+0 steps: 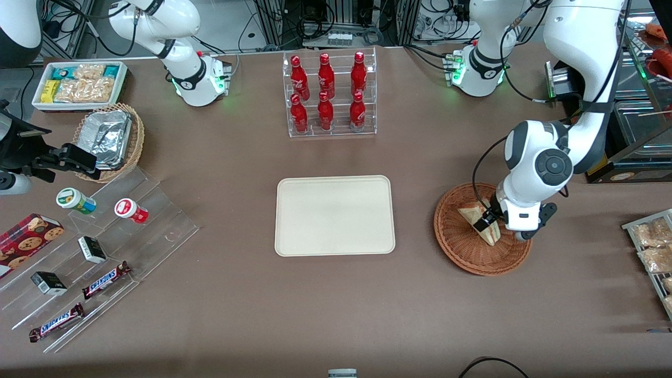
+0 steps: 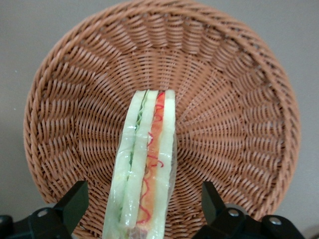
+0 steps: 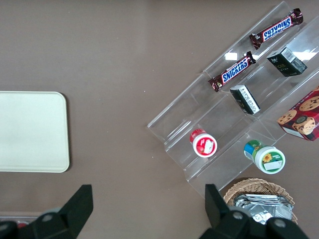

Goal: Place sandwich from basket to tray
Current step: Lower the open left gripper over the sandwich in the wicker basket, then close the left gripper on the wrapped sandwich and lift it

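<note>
Nearest the front camera among the task's things, the basket sits toward the working arm's end of the table, at about three o'clock from the tray with bare tabletop between them. Inside it the sandwich stands on edge rather than lying flat, its cut face with the red and green filling turned up toward the wrist camera. That posture probably suits the grasp: the two broad bread faces are presented to the fingers, one on each side.

The gripper hangs low over the basket, straddling the sandwich. Its fingers are spread wide, each standing clear of the wrapped bread with a visible gap, so nothing is held yet. The wedge runs straight down the middle between them, which suggests the arm has lined itself up for a squeeze across the thickness of the sandwich. The job appears to be at the grasping step, with lifting and carrying to come.

The tray lies flat with nothing on it, its long side running nine to three o'clock, ready to receive the wedge. Farther off, at twelve o'clock from the tray, a clear rack of red bottles stands out of the likely path.
</note>
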Robot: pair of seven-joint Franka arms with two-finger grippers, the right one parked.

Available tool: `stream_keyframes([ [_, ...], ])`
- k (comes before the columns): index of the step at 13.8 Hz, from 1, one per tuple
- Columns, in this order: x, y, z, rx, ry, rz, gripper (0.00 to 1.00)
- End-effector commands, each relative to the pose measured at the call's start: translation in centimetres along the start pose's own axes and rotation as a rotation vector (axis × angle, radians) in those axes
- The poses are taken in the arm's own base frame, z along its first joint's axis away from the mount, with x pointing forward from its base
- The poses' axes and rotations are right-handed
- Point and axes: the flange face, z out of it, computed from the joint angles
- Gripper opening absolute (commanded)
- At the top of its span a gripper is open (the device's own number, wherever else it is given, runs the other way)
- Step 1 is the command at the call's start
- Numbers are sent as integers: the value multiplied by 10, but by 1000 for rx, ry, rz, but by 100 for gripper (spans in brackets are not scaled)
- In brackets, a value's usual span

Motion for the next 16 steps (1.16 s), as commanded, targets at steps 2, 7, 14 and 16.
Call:
stream_keyframes([
  [2, -9, -3, 9, -13, 27, -3, 90],
  [7, -12, 8, 17, -9, 21, -25, 0],
  [14, -19, 25, -72, 127, -7, 79, 0],
  [16, -37, 52, -113, 144, -24, 105, 0],
])
